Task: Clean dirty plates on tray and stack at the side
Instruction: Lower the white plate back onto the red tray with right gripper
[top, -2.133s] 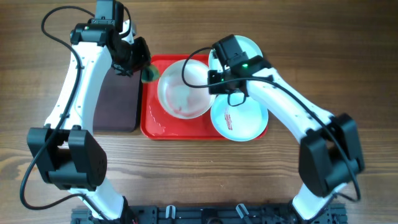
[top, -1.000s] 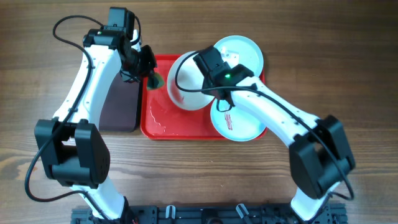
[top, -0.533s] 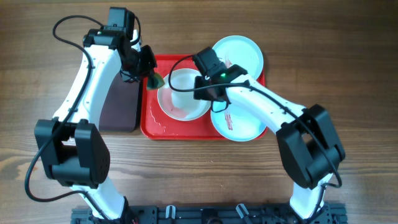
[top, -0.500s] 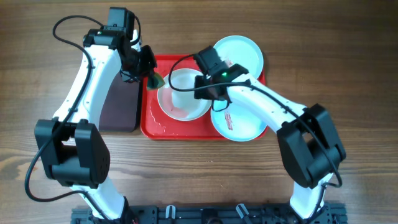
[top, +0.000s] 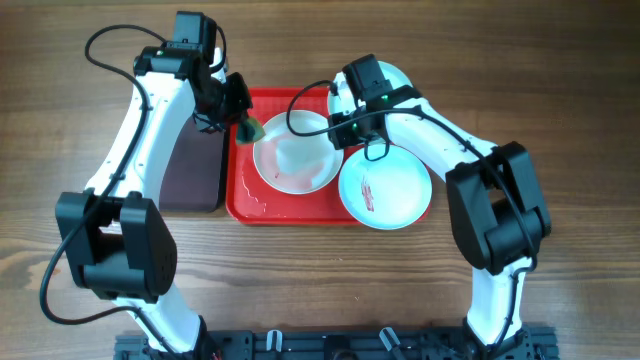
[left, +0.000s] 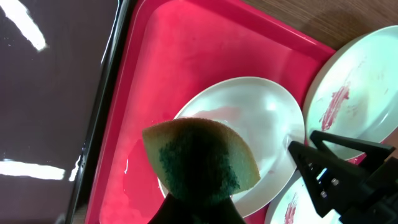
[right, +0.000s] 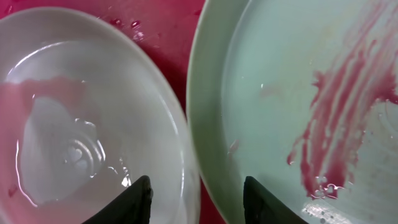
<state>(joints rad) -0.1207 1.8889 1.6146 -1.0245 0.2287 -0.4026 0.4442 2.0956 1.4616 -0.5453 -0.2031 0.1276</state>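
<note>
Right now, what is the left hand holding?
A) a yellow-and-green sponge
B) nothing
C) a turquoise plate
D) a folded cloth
A: the left wrist view shows the left hand shut on a yellow sponge with a green scouring face, by the rim of the white plate on the red tray.

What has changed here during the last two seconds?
The right gripper tilted the white plate up, laid it flat again on the red tray, opened and drew back to its right rim. The left gripper with the sponge hardly moved; the back turquoise plate slid a little left, the front one stayed.
</note>
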